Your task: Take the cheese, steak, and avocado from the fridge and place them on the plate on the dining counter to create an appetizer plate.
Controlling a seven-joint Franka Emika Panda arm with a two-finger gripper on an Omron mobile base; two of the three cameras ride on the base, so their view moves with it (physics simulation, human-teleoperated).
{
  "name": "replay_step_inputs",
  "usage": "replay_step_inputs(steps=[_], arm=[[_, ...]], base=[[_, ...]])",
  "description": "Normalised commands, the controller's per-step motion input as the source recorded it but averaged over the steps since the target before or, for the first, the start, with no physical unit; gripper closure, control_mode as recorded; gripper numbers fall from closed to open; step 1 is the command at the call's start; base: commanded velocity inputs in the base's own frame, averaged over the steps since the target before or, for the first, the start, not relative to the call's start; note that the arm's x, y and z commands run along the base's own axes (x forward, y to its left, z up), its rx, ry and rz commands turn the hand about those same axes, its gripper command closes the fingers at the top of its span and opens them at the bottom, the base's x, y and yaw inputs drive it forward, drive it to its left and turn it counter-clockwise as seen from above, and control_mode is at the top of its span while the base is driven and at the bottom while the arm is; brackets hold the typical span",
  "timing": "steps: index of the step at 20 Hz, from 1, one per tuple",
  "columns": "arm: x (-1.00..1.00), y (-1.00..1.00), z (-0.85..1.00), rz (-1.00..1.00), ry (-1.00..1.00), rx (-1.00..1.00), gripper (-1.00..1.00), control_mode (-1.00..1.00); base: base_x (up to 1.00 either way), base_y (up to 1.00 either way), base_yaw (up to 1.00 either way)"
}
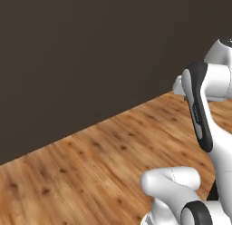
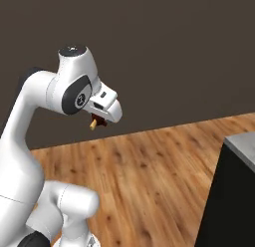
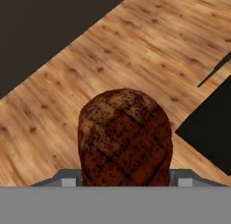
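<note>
Between the pincer's (image 3: pixel 125 175) jaws the steak (image 3: pixel 125 137) is held, a dark reddish-brown lump with charred grill marks crossing its face; in the hand view it is seen rising straight up from the pincer, with a grey jaw part showing at each lower side of it. The jaws are kept moderately wide by the meat between them. In the right base view the pincer (image 2: pixel 99 122) is seen under the white hand at the end of the raised arm (image 2: pixel 30 121), and the steak (image 2: pixel 101 121) is made out there only as a small dark bit, with a tiny tan speck just beside it that cannot be identified. Below and beyond the pincer a wooden floor (image 3: pixel 135 51) of warm brown planks is spread out. Past the floor, farther ahead of the pincer, a dark brown wall (image 2: pixel 164 52) is met. To one side of the pincer in the hand view, a black block (image 3: pixel 212 128) is cut off by the frame edge; in the right base view a black-sided counter (image 2: pixel 229 191) with a pale grey top is seen low at the right, well apart from the pincer. Whether the two are one thing cannot be told. In the left base view the arm's white links and a dark joint are seen over the floor.
</note>
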Motion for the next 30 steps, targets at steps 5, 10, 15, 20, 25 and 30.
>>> replay_step_inputs(steps=[5,10,15,20,25,30], arm=[[0.0,0.0,0.0,0.0,0.0,0.0,1.0,1.0],[0.0,0.0,0.0,0.0,0.0,0.0,1.0,1.0],[0.0,0.0,0.0,0.0,0.0,0.0,1.0,1.0],[0.0,0.0,0.0,0.0,0.0,0.0,1.0,1.0],[0.0,0.0,0.0,0.0,0.0,0.0,1.0,1.0],[0.0,0.0,0.0,0.0,0.0,0.0,1.0,1.0]], base=[[1.0,0.22,-0.41],[1.0,0.27,-0.43],[1.0,0.21,-0.44],[1.0,0.1,-0.43],[1.0,0.0,-0.39],[1.0,0.0,-0.38]])
